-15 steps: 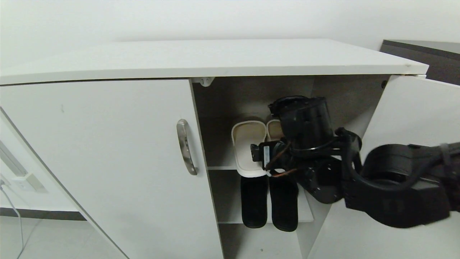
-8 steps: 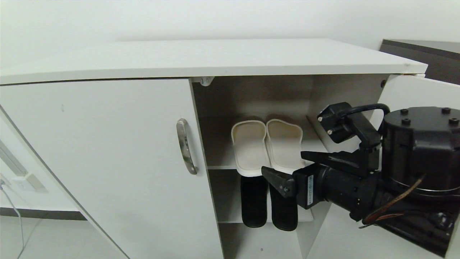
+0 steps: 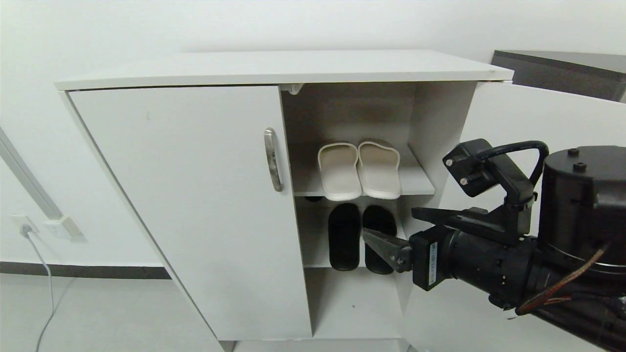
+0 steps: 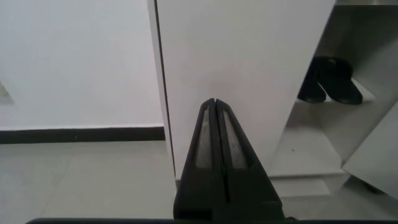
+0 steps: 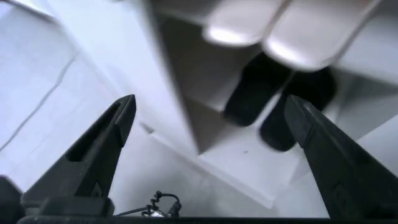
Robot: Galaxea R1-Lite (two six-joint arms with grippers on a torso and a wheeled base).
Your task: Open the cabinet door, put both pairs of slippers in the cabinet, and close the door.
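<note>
The cabinet [image 3: 283, 68] holds two pairs: two white slippers [image 3: 359, 170] on the top shelf and two black slippers [image 3: 345, 237] on the shelf below, in the middle of the frame. It has two doors. The left door [image 3: 195, 195] is shut and the right door [image 3: 518, 122] is wide open. The right tool [image 3: 389, 222], at the lower right, is open and holds nothing. One of its fingers hides a bit of a black slipper. The left tool [image 4: 215, 106] is closed on nothing and faces the shut door.

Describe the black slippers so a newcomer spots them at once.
Look at the white cabinet, whose right door stands open. On the lower shelf inside, directly beneath the cream slippers, lie the black slippers, the only dark pair there.
</note>
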